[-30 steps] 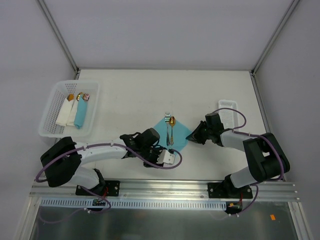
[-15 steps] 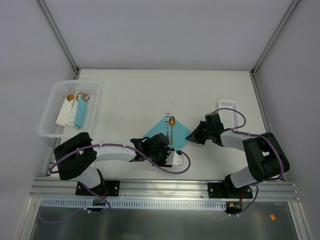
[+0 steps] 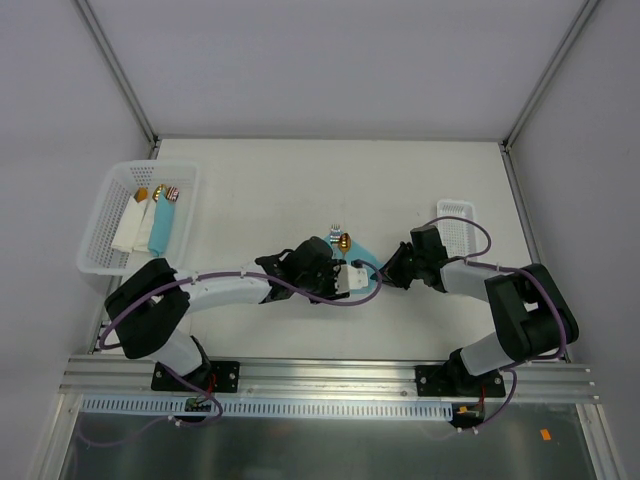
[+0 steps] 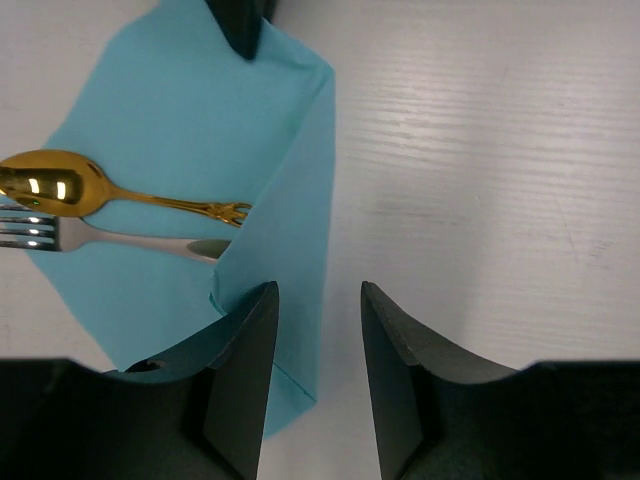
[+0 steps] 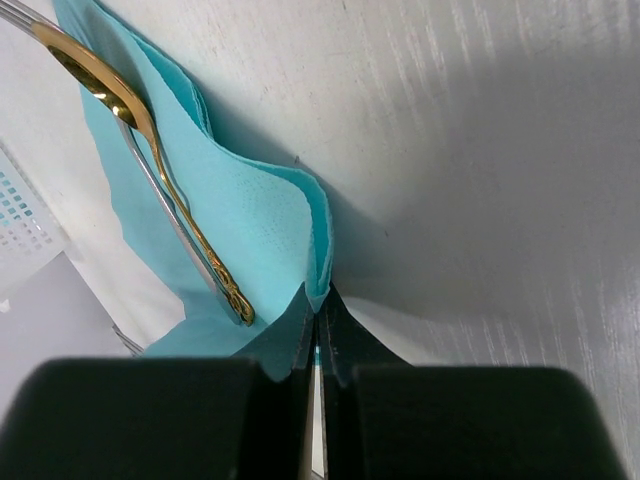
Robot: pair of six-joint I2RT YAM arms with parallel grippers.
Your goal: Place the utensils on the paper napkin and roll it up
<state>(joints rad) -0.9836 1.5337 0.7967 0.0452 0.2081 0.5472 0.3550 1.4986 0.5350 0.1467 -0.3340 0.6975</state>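
Where the arms meet: a flat white surface (image 3: 300,180), with both arms leaning in to the middle of the top view.
Room: plain grey walls (image 3: 330,60) stand at the back and at both sides. A metal rail (image 3: 330,378) runs along the bottom of the top view.
Basket: a white basket (image 3: 97,225) sits at the left of the top view. A white roll and a blue roll lie in it.
Small tray: a little white tray (image 3: 455,208) sits at the right, just behind the right arm.
Paper napkin: the blue paper napkin (image 4: 180,120) lies in the middle of the surface. One side is folded over onto the rest.
Utensils: a gold spoon (image 4: 60,185) and a silver fork (image 4: 110,238) lie close together on the napkin.
Left gripper: the left gripper (image 4: 317,300) hangs over the napkin's edge with a narrow gap between its fingers. It holds nothing. One finger is above the fold, the other above bare surface.
Right gripper: the right gripper (image 5: 318,300) is pinched tight on a corner of the napkin, and the paper beside it curls up.
Hidden: in the top view the left gripper covers most of the napkin, so only a blue strip and the utensil tips show.
Cut off: the left wrist view cuts off the fork's prongs at its left edge.
Hard to see: the small things at the top of the basket are too tiny to name.
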